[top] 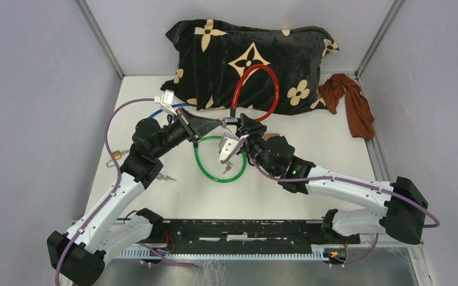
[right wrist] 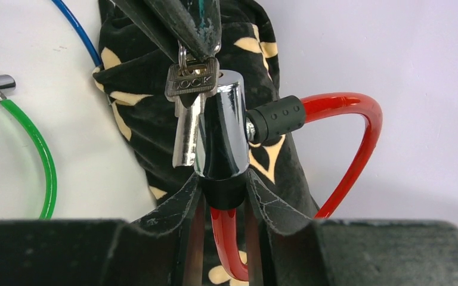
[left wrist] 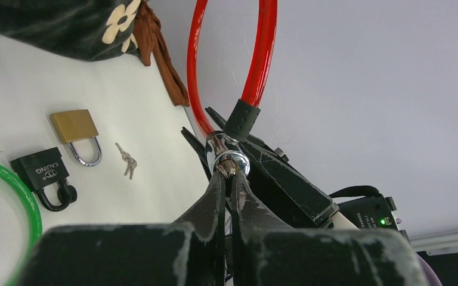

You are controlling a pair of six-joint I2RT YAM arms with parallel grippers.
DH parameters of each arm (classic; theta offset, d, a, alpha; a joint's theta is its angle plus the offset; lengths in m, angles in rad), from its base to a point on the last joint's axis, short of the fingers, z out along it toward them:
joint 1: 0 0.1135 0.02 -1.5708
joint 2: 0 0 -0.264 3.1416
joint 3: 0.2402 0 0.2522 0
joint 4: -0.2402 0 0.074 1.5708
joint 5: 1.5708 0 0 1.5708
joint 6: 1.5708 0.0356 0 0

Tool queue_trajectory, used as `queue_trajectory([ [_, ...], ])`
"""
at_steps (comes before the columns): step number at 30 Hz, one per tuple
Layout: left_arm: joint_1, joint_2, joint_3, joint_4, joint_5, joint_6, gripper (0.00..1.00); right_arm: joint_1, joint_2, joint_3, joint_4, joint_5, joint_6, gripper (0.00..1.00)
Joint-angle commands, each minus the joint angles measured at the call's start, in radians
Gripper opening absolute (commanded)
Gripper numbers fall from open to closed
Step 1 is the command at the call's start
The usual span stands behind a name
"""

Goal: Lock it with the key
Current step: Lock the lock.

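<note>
Above the table (top: 334,149), near its middle, the right gripper (right wrist: 223,196) is clamped on the red lock (right wrist: 223,125) at the black collar next to its chrome barrel. It holds the barrel level with the loop trailing toward the pillow (top: 274,53), probably to steady it and turn its end toward the other arm. The left gripper (left wrist: 226,173) is pinched tight on the keys (right wrist: 192,83), and its tips meet the barrel's end. One key hangs down beside the chrome. Whether another sits in the keyhole I cannot tell.

There are three cable locks: the red one, a green lock (right wrist: 49,164) and a blue lock (right wrist: 77,30). The left wrist view shows two padlocks lying side by side, a brass padlock (left wrist: 74,126) and a black padlock (left wrist: 42,173), with one loose key set (left wrist: 126,161) near them. One cloth (top: 349,104) lies by the pillow.
</note>
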Motion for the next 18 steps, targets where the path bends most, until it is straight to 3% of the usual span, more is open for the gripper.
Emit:
queue_trajectory([
  [1, -0.013, -0.012, -0.043, 0.043, 0.062, -0.023, 0.02, 0.023, -0.001, 0.026, 0.225, -0.106, 0.014, 0.0],
  [9, 0.014, 0.004, -0.055, 0.02, 0.056, -0.006, 0.02, 0.023, -0.024, -0.076, 0.33, -0.076, 0.103, 0.0],
  [16, 0.014, 0.019, -0.041, 0.052, 0.079, 0.038, 0.02, 0.023, -0.033, -0.122, 0.457, -0.026, 0.087, 0.0],
  [17, 0.013, 0.019, -0.043, 0.053, 0.079, 0.038, 0.07, 0.023, -0.036, -0.121, 0.459, -0.027, 0.084, 0.0],
  [18, 0.015, 0.021, -0.043, 0.055, 0.077, 0.04, 0.18, 0.023, -0.037, -0.119, 0.459, -0.025, 0.08, 0.0],
])
